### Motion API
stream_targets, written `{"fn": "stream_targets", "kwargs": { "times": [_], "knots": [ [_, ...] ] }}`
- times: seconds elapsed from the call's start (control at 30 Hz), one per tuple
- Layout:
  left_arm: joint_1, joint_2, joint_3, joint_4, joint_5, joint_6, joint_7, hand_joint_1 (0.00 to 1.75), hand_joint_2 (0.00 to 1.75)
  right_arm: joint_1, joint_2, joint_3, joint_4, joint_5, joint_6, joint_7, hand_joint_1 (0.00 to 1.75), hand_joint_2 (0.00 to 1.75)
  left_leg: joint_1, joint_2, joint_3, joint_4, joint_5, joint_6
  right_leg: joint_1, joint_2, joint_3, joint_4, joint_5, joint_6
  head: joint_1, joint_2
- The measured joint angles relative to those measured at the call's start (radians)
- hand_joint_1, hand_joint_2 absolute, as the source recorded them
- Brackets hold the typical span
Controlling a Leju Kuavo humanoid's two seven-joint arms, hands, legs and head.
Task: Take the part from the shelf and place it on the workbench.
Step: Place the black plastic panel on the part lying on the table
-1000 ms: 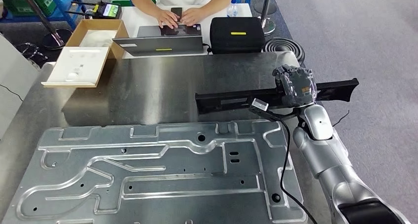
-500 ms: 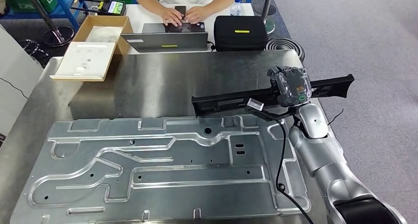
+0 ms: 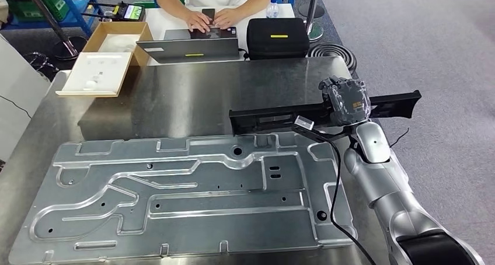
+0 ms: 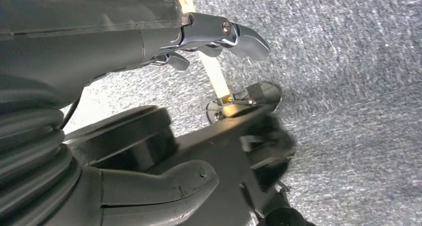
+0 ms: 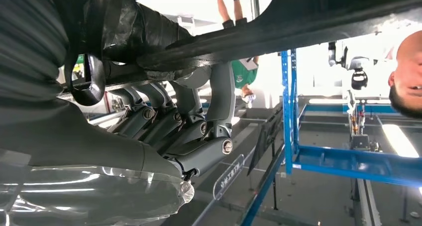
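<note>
My right hand [image 3: 345, 101] has its fingers [image 5: 196, 121] wrapped around the long black part [image 3: 274, 118]. It lies crosswise above the desk [image 3: 192, 101], just beyond the metal plate [image 3: 175, 195]. My left hand [image 4: 99, 37] hangs with fingers spread, holding nothing.

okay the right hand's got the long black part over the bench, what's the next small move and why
Probably lower it straight down. The right hand holds the long black part level above the workbench, near the far edge of the metal panel, not yet set down.
</note>
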Motion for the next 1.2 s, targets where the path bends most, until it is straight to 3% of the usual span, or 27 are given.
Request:
{"fn": "stream_targets", "kwargs": {
  "times": [0.07, 0.17, 0.23, 0.3, 0.33, 0.37, 0.4, 0.47, 0.53, 0.6, 0.67, 0.7, 0.77, 0.83, 0.87, 0.9, 1.0, 1.03, 1.13, 1.2],
  "knots": [
    [-0.001, 0.0, 0.0, 0.0, 0.002, -0.002, 0.0, 0.0, 1.75, -0.001, 0.0, 0.0, 0.001, 0.0, 0.0, 0.0, 1.75, 1.75, -0.006, -0.001, 0.02, -0.04, -0.003, 0.008, 0.0, 0.001, -0.007, 0.003, 0.003, 0.01, 0.0, 0.0],
    [-0.002, -0.001, 0.0, 0.0, 0.004, -0.005, 0.007, 0.0, 1.75, -0.003, 0.0, 0.0, 0.003, 0.0, 0.0, -0.001, 1.75, 1.75, -0.002, 0.002, 0.02, -0.057, 0.01, 0.025, -0.001, 0.002, -0.014, 0.017, -0.008, 0.024, 0.0, 0.0],
    [-0.005, -0.001, 0.0, 0.0, 0.005, -0.009, 0.012, 0.0, 1.75, -0.008, 0.0, 0.0, 0.006, 0.0, 0.0, -0.001, 1.75, 1.75, 0.002, 0.005, 0.018, -0.068, 0.02, 0.038, -0.003, 0.002, -0.045, 0.093, -0.065, 0.031, 0.001, 0.0],
    [-0.006, -0.001, 0.0, 0.0, 0.005, -0.013, 0.015, 0.0, 1.75, -0.011, 0.0, 0.0, 0.011, 0.0, -0.001, -0.001, 1.75, 1.75, 0.001, 0.005, 0.008, -0.065, 0.025, 0.043, -0.004, 0.002, -0.096, 0.218, -0.128, 0.038, 0.001, 0.0],
    [-0.006, -0.001, 0.0, 0.0, 0.006, -0.015, 0.016, 0.0, 1.75, -0.011, 0.0, 0.0, 0.015, 0.0, -0.001, -0.001, 1.75, 1.75, 0.001, 0.005, 0.002, -0.062, 0.027, 0.043, -0.006, 0.002, -0.113, 0.262, -0.142, 0.041, 0.001, 0.0],
    [-0.006, -0.001, 0.0, 0.0, 0.006, -0.016, 0.017, 0.0, 1.75, -0.011, 0.0, 0.0, 0.019, 0.0, -0.002, -0.001, 1.75, 1.75, 0.001, 0.005, -0.005, -0.057, 0.029, 0.042, -0.008, 0.002, -0.115, 0.274, -0.138, 0.044, 0.001, 0.0],
    [-0.005, -0.001, 0.0, 0.0, 0.006, -0.018, 0.018, 0.0, 1.75, -0.012, 0.0, 0.0, 0.022, 0.0, -0.002, -0.001, 1.75, 1.75, 0.002, 0.005, -0.012, -0.052, 0.031, 0.041, -0.01, 0.001, -0.099, 0.249, -0.117, 0.045, 0.001, 0.0],
    [-0.006, -0.001, 0.0, 0.0, 0.006, -0.022, 0.018, 0.0, 1.75, -0.016, 0.0, 0.0, 0.026, 0.0, -0.003, -0.003, 1.75, 1.75, 0.002, 0.004, -0.026, -0.04, 0.036, 0.035, -0.015, 0.0, -0.029, 0.124, -0.063, 0.047, 0.001, 0.0],
    [-0.008, -0.001, 0.0, 0.0, 0.006, -0.024, 0.016, 0.0, 1.75, -0.02, 0.001, 0.0, 0.029, 0.001, -0.004, -0.003, 1.75, 1.75, -0.001, 0.003, -0.038, -0.033, 0.043, 0.024, -0.012, 0.002, 0.01, 0.036, -0.036, 0.042, 0.001, 0.0],
    [-0.009, -0.001, 0.0, 0.0, 0.002, -0.022, 0.011, 0.0, 1.75, -0.022, 0.001, 0.0, 0.033, 0.002, -0.006, -0.003, 1.75, 1.75, -0.003, 0.002, -0.046, -0.036, 0.054, 0.01, -0.006, 0.004, 0.003, 0.027, -0.028, 0.031, 0.001, 0.0],
    [-0.009, -0.001, -0.001, 0.0, 0.0, -0.017, 0.005, 0.0, 1.75, -0.021, 0.002, 0.0, 0.037, 0.003, -0.009, -0.003, 1.75, 1.75, -0.001, 0.002, -0.054, -0.033, 0.052, -0.003, -0.009, 0.002, -0.007, 0.024, -0.014, 0.014, 0.001, 0.0],
    [-0.009, -0.001, -0.001, 0.0, 0.001, -0.015, 0.002, 0.0, 1.75, -0.021, 0.002, 0.0, 0.038, 0.004, -0.01, -0.003, 1.75, 1.75, 0.0, 0.002, -0.065, -0.012, 0.032, -0.008, -0.011, 0.001, -0.012, 0.021, -0.006, 0.005, 0.001, 0.0],
    [-0.01, -0.001, -0.001, 0.0, 0.004, -0.012, -0.005, 0.0, 1.75, -0.02, 0.003, 0.0, 0.039, 0.005, -0.012, -0.002, 1.75, 1.75, 0.002, 0.003, -0.106, 0.093, -0.045, -0.016, -0.01, -0.002, -0.027, 0.018, 0.008, -0.006, 0.001, 0.0],
    [-0.01, -0.001, -0.001, 0.0, 0.005, -0.01, -0.011, 0.0, 1.75, -0.019, 0.003, 0.0, 0.043, 0.006, -0.012, -0.001, 1.75, 1.75, 0.003, 0.003, -0.143, 0.219, -0.113, -0.021, -0.007, -0.002, -0.043, 0.02, 0.02, -0.01, 0.001, 0.0],
    [-0.01, -0.001, -0.001, 0.0, 0.005, -0.01, -0.013, 0.0, 1.75, -0.018, 0.003, 0.0, 0.044, 0.006, -0.012, 0.0, 1.75, 1.75, 0.003, 0.003, -0.143, 0.245, -0.124, -0.021, -0.005, -0.002, -0.051, 0.021, 0.025, -0.01, 0.001, 0.0],
    [-0.01, -0.001, -0.001, 0.0, 0.005, -0.009, -0.016, 0.0, 1.75, -0.017, 0.003, 0.0, 0.046, 0.006, -0.013, 0.0, 1.75, 1.75, 0.002, 0.003, -0.122, 0.23, -0.117, -0.019, -0.004, -0.001, -0.057, 0.022, 0.03, -0.009, 0.001, 0.0],
    [-0.013, -0.001, -0.003, 0.0, 0.005, -0.009, -0.019, 0.0, 1.75, -0.016, 0.002, 0.0, 0.046, 0.006, -0.013, -0.002, 1.75, 1.75, -0.002, 0.002, 0.013, 0.035, -0.06, -0.001, 0.0, 0.0, -0.068, 0.027, 0.04, -0.001, 0.001, 0.0],
    [-0.015, 0.0, -0.003, 0.0, 0.007, -0.01, -0.015, 0.0, 1.75, -0.016, 0.002, 0.0, 0.047, 0.006, -0.014, -0.002, 1.75, 1.75, -0.004, 0.001, 0.041, -0.011, -0.051, 0.006, 0.0, 0.0, -0.07, 0.028, 0.044, 0.004, 0.001, 0.0],
    [-0.013, 0.0, -0.003, 0.0, 0.016, -0.012, 0.007, 0.0, 1.75, -0.012, 0.001, 0.0, 0.049, 0.006, -0.017, -0.004, 1.75, 1.75, -0.009, 0.001, 0.05, -0.038, -0.04, 0.02, 0.0, 0.0, -0.074, 0.023, 0.058, 0.023, 0.001, 0.0],
    [-0.012, -0.001, -0.002, 0.0, 0.019, -0.012, 0.013, 0.0, 1.75, -0.009, -0.001, 0.0, 0.05, 0.006, -0.019, -0.003, 1.75, 1.75, -0.005, 0.004, 0.048, -0.055, -0.024, 0.034, 0.0, 0.001, -0.081, 0.035, 0.045, 0.031, 0.001, 0.0]
  ]
}}
